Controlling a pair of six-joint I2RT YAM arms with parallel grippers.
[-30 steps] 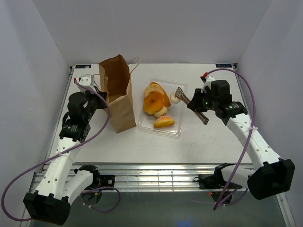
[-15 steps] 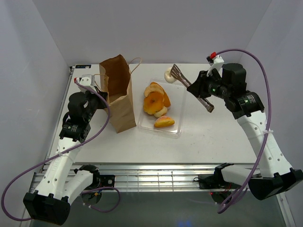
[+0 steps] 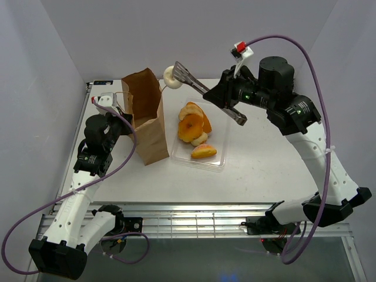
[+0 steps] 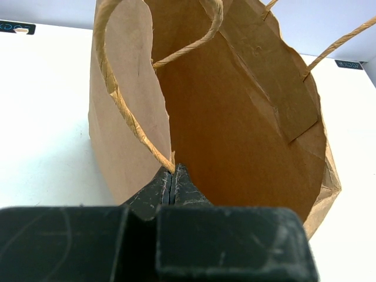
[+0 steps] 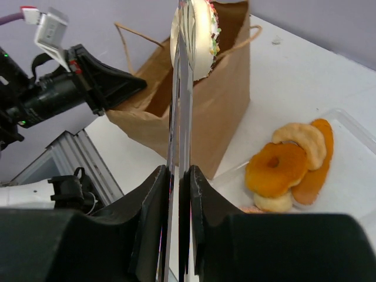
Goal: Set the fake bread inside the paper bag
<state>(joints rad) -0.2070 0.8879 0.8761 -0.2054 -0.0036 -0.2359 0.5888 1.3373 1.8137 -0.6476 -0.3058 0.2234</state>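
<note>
Top external view: tall brown kraft paper bag [image 3: 150,132] stands open on the white worktop [image 3: 264,164], just left of the clear plastic tray [image 3: 218,160];
Left pincer [image 4: 173,183]: clenched on the bag's near rim;
Right pincer [image 5: 179,176]: clenched on thin metal tongs [image 3: 194,84];
Pale cream ring doughnut [image 3: 170,76]: pinched in the tong tips, up in the air near the bag's mouth;
Golden-orange pastries [image 3: 192,126]: piled in the tray

The paper bag [image 3: 147,126] is looking like matt brown kraft paper, lightly creased, with twisted paper-cord handles [image 4: 126,111]. The tongs [image 3: 195,85] are shining as thin smooth metal. The tray [image 3: 218,162] is appearing as clear glossy plastic. The fake bread [image 3: 191,126] is showing a smooth, pale cream surface. The left gripper [image 4: 173,176] is looking matt black and scuffed.
</note>
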